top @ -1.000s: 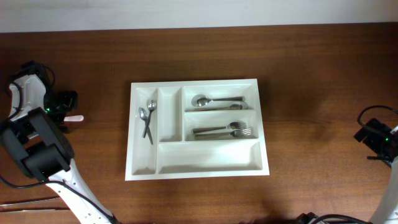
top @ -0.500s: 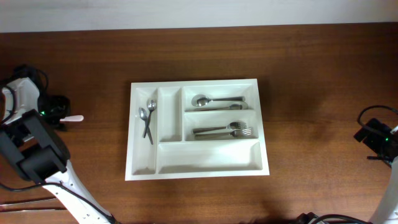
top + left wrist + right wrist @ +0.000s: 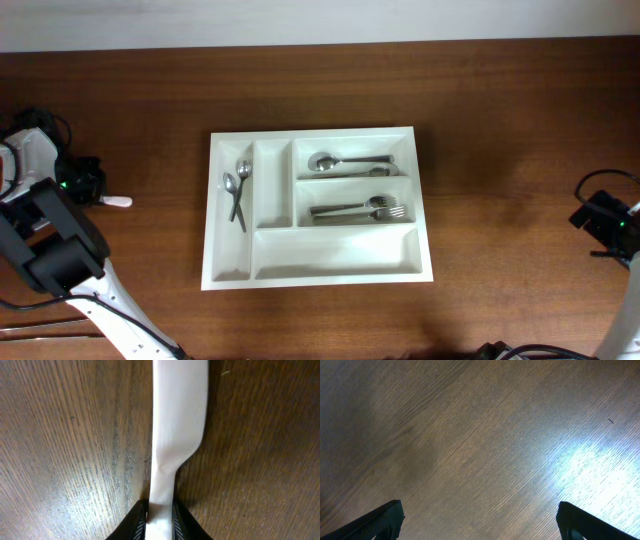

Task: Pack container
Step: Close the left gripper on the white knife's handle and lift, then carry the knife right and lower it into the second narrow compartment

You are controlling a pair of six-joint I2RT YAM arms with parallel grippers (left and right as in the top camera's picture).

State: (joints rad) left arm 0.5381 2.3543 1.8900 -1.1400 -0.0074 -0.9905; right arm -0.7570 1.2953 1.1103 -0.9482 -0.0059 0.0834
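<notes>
Your overhead view is evenly lit and sharp. Glare whitens the brown wooden table point(image 3: 590, 475) in your right wrist view; the white plastic utensil point(image 3: 177, 420) in your left one is not overexposed.

1. The container point(image 3: 312, 133), a white rectangular plastic tray with five compartments, lies flat mid-table, long sides at 12 and 6 o'clock.
2. Its outermost narrow compartment, at 9 o'clock, holds two small spoons point(image 3: 237, 192). The wide compartment at 12 o'clock holds a metal spoon point(image 3: 345, 161), and the middle one holds forks point(image 3: 365, 209).
3. A white plastic utensil point(image 3: 177, 420) lies on the table at the container's 9 o'clock, well apart, its handle pinched in the left pincer point(image 3: 159, 520).
</notes>
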